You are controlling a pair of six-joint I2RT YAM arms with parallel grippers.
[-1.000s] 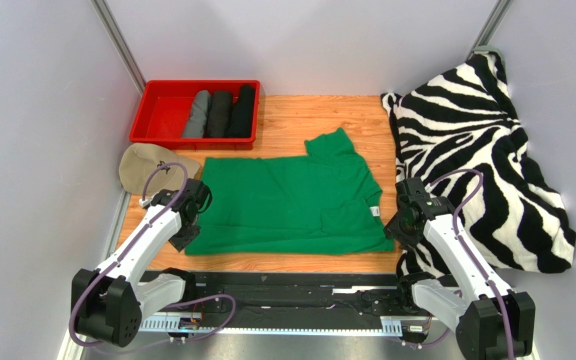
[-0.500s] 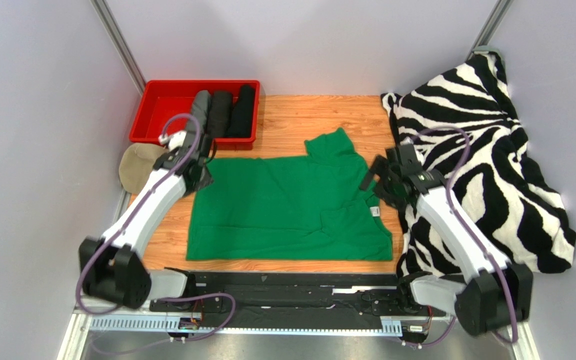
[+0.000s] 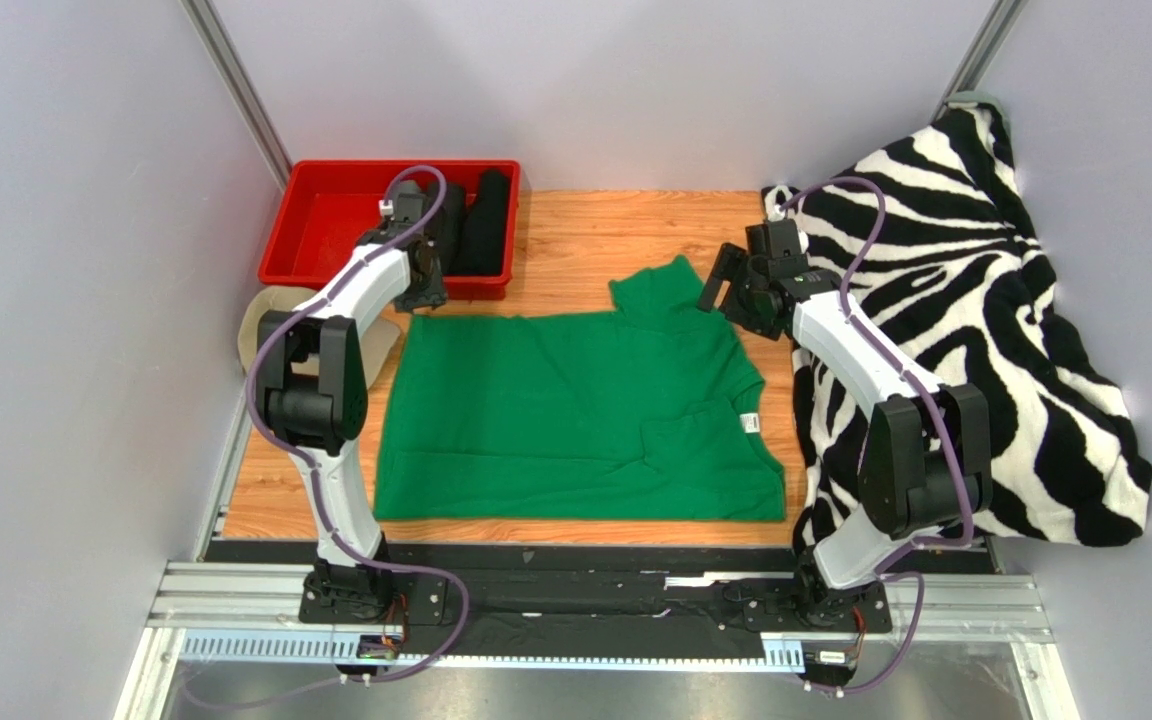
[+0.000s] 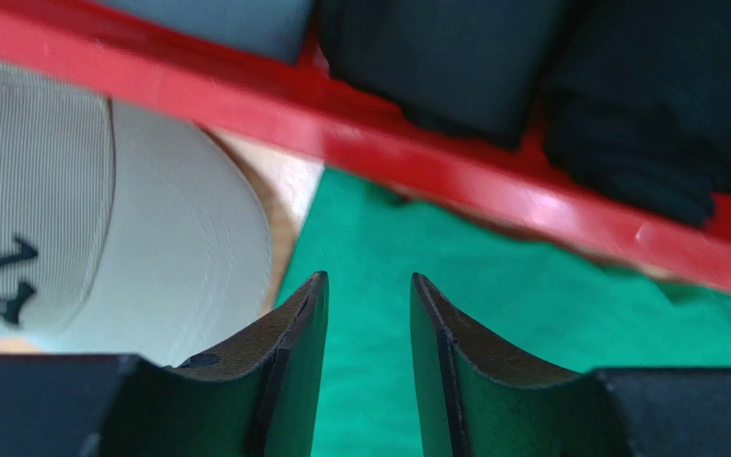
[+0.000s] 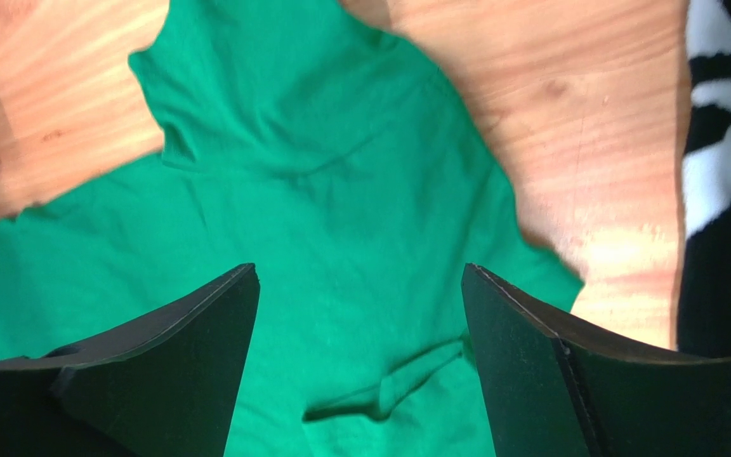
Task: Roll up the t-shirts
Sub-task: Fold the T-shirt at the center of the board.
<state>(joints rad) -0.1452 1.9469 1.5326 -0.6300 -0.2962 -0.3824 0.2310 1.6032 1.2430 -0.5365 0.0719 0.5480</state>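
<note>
- The green t-shirt [image 3: 582, 420] is lying flat in the middle of the wooden table [image 3: 597, 225]. One sleeve [image 3: 665, 288] is sticking out at the far side.
- The left gripper [image 4: 367, 286] is hanging over the shirt's far left corner, just beside the red tray [image 3: 330, 222]. Its jaws are standing a little apart, holding nothing.
- The right gripper [image 5: 360, 271] is hanging over the shirt near that sleeve. Its jaws are standing wide apart, holding nothing.
- A grey rolled shirt [image 4: 217, 17] and two black rolled shirts [image 4: 455, 57] are sitting in the tray.
- A beige cap [image 4: 74, 257] is lying just left of the green shirt.
- A zebra blanket [image 3: 973, 315] is lying on the right.
</note>
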